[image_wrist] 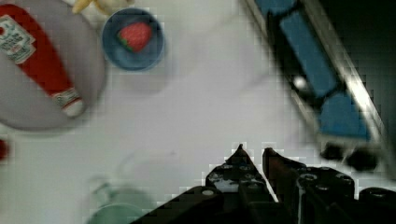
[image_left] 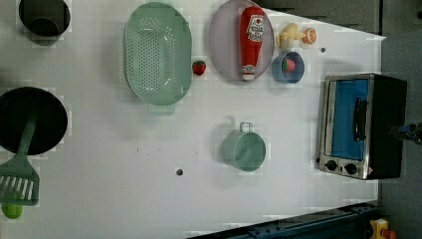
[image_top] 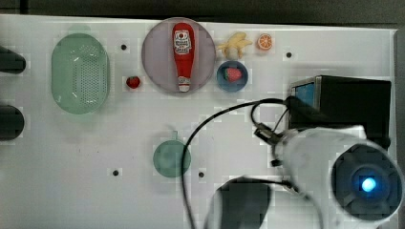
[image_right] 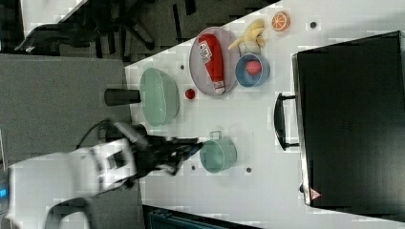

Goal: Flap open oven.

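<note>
Oven [image_left: 361, 127] sits at the table's [image_left: 149, 189] edge on the left view's right, door closed, blue glass facing the table centre, dark bar handle [image_left: 358, 119] across the glass, two knobs [image_left: 341, 167] at the lower end in the left view. In the right view the oven [image_right: 351, 124] shows its black top, handle [image_right: 282, 121] projecting toward the cup [image_right: 218, 153].

Gripper [image_wrist: 254, 156] hangs above bare table, fingertips nearly together with a thin gap between them, holding nothing. In the wrist view it is near the oven front [image_wrist: 322, 88] but apart from it; handle not touched. In the right view the gripper [image_right: 191, 145] is just beside the cup.

Elsewhere on the table: ketchup bottle [image_left: 252, 42] lying on a grey plate [image_left: 221, 45], blue bowl [image_left: 288, 67] with a strawberry inside, green colander [image_left: 157, 52], a loose strawberry [image_left: 199, 67].
</note>
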{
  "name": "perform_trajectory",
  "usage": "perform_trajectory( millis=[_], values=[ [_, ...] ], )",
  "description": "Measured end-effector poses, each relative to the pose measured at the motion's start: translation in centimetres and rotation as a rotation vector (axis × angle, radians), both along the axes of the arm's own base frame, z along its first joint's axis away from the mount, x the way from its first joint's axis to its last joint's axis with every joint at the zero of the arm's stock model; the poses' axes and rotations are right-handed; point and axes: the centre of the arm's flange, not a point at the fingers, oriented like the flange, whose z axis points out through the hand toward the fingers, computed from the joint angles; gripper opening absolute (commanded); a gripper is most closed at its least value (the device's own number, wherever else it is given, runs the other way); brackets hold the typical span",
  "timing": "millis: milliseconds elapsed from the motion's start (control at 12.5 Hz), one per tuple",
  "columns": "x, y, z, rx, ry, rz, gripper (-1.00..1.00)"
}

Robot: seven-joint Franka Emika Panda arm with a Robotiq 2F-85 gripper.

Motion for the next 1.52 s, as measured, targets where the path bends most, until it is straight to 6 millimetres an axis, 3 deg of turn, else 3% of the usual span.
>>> perform_trajectory(
  millis=[320, 640, 880, 1200, 1520],
  values=[
    [1.5, -7.7, -7.6, -0.053, 0.014, 0.290, -0.65],
    [1.4, -11.8, -13.1, -0.097, 0.070, 0.429, -0.65],
    [1.1, -12.7, -16.5, -0.082, 0.131, 0.451, -0.65],
    [1.7, -12.0, -19.1, -0.074, 0.166, 0.468, -0.65],
    [2.2, -11.5, -19.4, -0.097, 0.169, 0.500, -0.65]
  ],
)
